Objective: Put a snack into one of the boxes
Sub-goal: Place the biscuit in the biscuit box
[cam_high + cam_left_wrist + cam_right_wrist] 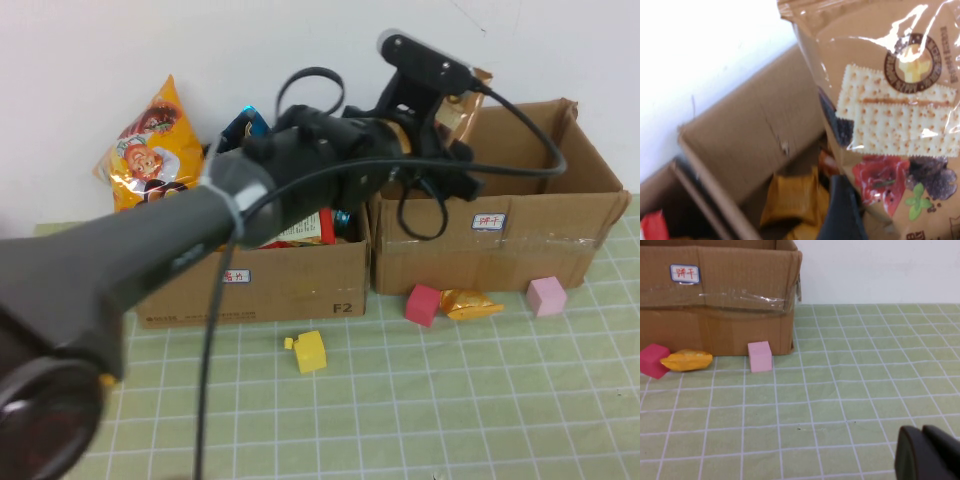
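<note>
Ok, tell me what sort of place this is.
Probably a lab sorting bench: green gridded mat, labelled cardboard boxes, left gripper holding a brown cracker packet; right gripper well above the mat.

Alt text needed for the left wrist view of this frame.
The left pincer holds a brown cracker bag above the open right box, where yellow snack packs lie. A white wall is behind. The right pincer is parked outside this view, well above the green mat.
</note>
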`<state>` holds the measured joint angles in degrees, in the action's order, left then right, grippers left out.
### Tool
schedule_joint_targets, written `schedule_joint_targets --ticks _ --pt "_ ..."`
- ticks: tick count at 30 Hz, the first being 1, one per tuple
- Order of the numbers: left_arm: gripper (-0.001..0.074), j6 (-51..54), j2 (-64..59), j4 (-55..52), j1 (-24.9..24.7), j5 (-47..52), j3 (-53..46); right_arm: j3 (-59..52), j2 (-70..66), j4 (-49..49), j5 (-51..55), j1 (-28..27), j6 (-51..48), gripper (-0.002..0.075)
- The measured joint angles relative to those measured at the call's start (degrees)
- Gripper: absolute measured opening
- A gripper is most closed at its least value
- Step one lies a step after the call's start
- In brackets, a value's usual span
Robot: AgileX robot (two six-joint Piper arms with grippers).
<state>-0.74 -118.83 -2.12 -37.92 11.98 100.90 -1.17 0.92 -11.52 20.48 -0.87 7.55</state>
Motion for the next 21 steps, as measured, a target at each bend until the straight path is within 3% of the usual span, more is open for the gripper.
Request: schedule_joint_targets --ticks 12,21 --pt "0.0453 -1.3 -16.7 0.0 0.8 2.1 21.8 0.0 0.0 0.0 0.0 0.0 0.0 -0.0002" --pt "0.0458 -2.1 -20.7 0.6 2.4 9.6 25.9 0.0 0.0 0.0 0.0 0.0 0.0 -0.0002"
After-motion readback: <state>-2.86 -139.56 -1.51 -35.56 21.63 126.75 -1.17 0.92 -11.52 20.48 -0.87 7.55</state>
